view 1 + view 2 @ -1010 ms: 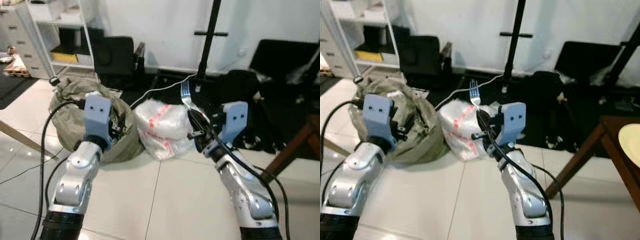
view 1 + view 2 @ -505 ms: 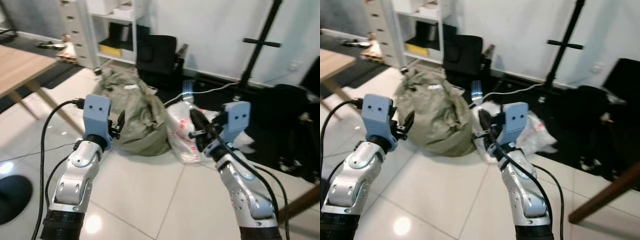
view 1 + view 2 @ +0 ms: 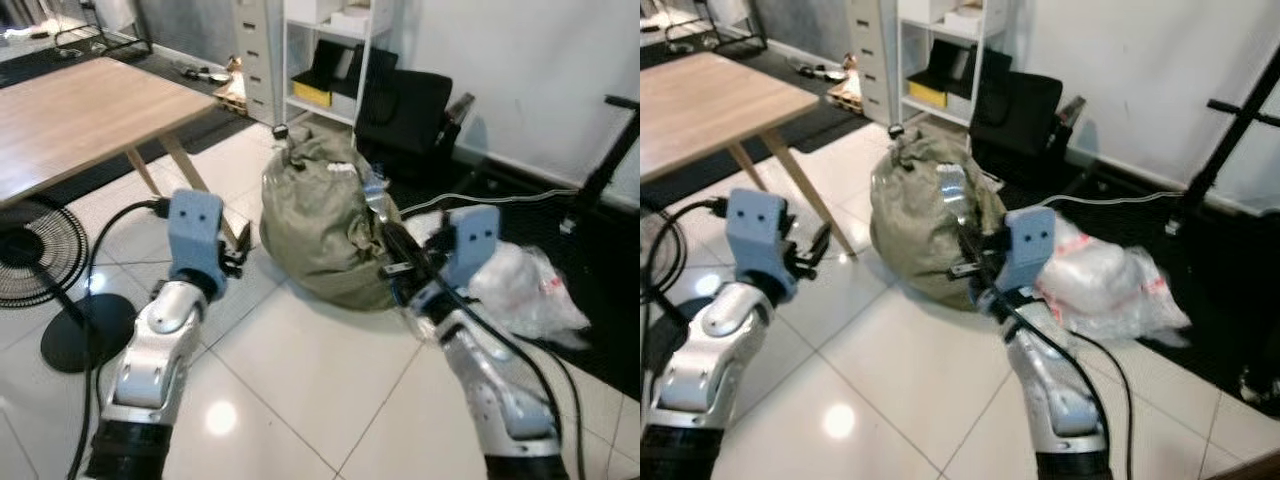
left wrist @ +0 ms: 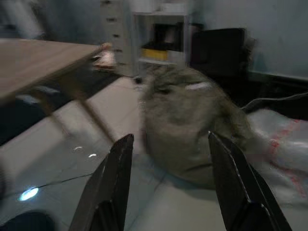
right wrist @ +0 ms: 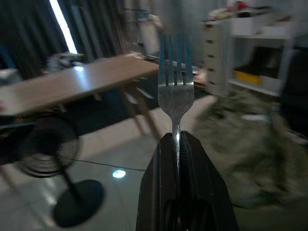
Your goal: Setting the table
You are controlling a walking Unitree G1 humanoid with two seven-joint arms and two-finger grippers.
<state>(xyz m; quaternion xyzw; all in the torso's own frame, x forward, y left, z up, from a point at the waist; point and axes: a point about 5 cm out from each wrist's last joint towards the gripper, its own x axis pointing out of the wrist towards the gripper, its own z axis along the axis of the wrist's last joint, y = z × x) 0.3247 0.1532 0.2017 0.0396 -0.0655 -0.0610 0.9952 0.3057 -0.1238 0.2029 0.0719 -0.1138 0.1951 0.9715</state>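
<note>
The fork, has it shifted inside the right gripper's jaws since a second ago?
No. The fork stands tines up in the right gripper as before, level with its blue housing; only the background swung as the robot turned.

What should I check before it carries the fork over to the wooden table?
1. Silver metal fork clamped in right tool, tines up: ok.
2. Left tool open, holding nothing: ok.
3. Light wooden table in sight, to the robot's left: ok.
4. Path there: black floor fan stands beside the table: not ok.
5. Olive cloth sack on the floor ahead: not ok.
6. Place setting on the tabletop: cannot tell.
</note>
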